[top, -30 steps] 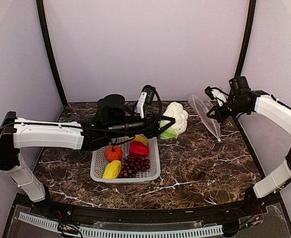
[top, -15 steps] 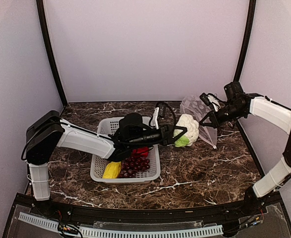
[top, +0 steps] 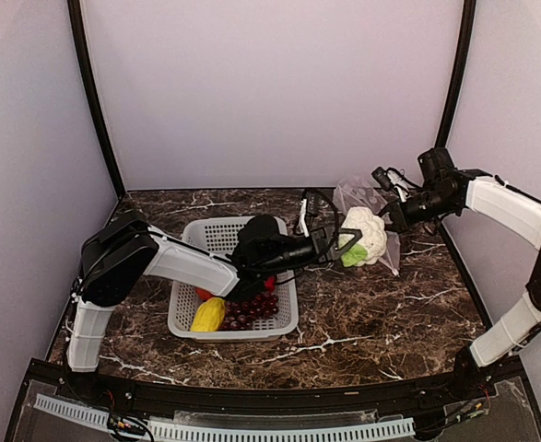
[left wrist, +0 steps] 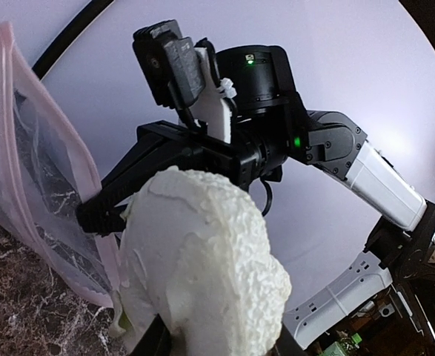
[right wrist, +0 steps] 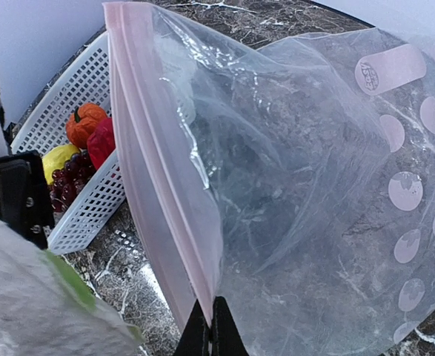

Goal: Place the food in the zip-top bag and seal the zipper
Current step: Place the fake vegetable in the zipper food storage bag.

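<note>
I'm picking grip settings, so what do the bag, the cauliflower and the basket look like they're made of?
Bag: thin clear plastic film, glossy, crinkled, pinkish zipper strip. Cauliflower: probably foam or soft plastic, matte, lumpy white surface. Basket: rigid moulded plastic, grey-white, perforated lattice walls.

The left arm has reached farther right. The cauliflower in the left fingers has travelled from beside the far right corner of the basket to the mouth of the bag. The right fingers have brought the bag leftward, so it now sits just behind the cauliflower. Seen from above, the left arm now covers most of the pumpkin.
</note>
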Controlling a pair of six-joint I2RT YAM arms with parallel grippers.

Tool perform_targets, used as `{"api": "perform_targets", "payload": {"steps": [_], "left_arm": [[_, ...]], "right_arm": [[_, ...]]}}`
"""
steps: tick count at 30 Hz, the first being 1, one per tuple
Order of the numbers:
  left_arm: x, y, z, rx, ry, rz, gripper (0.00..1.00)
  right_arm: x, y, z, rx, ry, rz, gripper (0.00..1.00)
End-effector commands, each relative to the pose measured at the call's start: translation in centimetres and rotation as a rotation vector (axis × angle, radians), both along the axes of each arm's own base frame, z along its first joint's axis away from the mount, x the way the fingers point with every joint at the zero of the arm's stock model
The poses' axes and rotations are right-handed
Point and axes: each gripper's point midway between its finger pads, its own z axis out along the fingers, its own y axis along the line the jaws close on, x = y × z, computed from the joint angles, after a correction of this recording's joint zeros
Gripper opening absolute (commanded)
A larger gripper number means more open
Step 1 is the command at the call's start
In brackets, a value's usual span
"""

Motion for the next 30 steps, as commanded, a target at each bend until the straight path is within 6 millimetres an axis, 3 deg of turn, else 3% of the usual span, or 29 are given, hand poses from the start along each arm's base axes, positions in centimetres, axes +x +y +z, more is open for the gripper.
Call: {"api": "perform_targets", "payload": {"steps": [1,12,24,30], "left_arm": [[0.7,0.0,1.2,-0.063,0.004,0.012,0.01],[3.2,1.0,-1.2,-0.048,0.079,0.090,0.01],[6.4,2.2,0.3,-0.120,0.174,0.180,0.01],[6.3,0.7,3.3,-0.169,0.137,0.107,0.01]], "right_arm": [[-0.4,0.5,3.2,0.041,-0.046,0.007,0.00],[-0.9,0.0,4.5,0.023,-0.066,-0.003,0.00],[-3.0,0.4,3.6,0.023,-0.033,0.055,0.00],[-3.1,0.4,3.2,0.023,-0.013,0.059,0.00]]}}
